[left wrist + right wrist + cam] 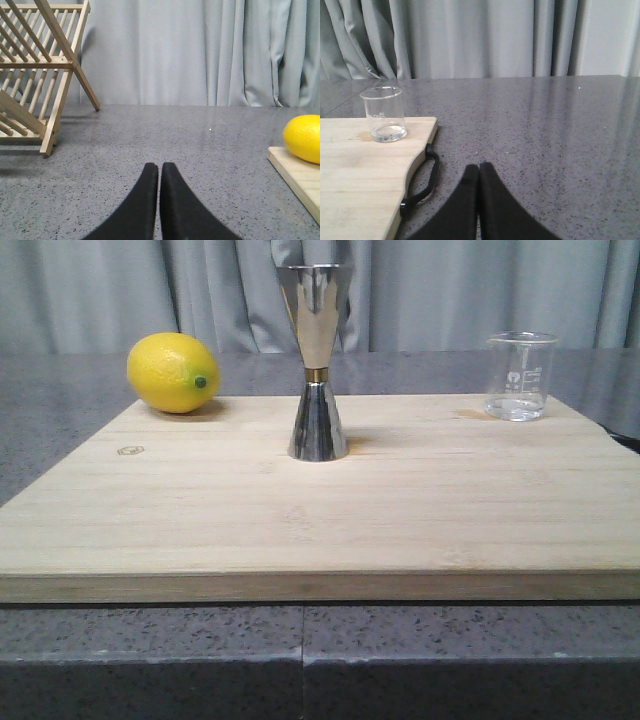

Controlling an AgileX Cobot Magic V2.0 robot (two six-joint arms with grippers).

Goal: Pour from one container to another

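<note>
A small clear glass beaker [520, 376] with white marks stands upright at the back right corner of the wooden board [320, 530], a little clear liquid in its bottom. The right wrist view shows the same beaker [384, 114] near the board's corner. A tall shiny steel jigger [316, 362] with a gold waist band stands upright at the board's back centre. My left gripper [159, 167] is shut and empty over the grey counter, left of the board. My right gripper [479, 167] is shut and empty over the counter, right of the board. Neither gripper shows in the front view.
A yellow lemon [173, 372] lies at the board's back left corner. A wooden dish rack [35, 75] stands on the counter off to the left. A black strap handle [424, 181] hangs off the board's right edge. Grey curtains close the back.
</note>
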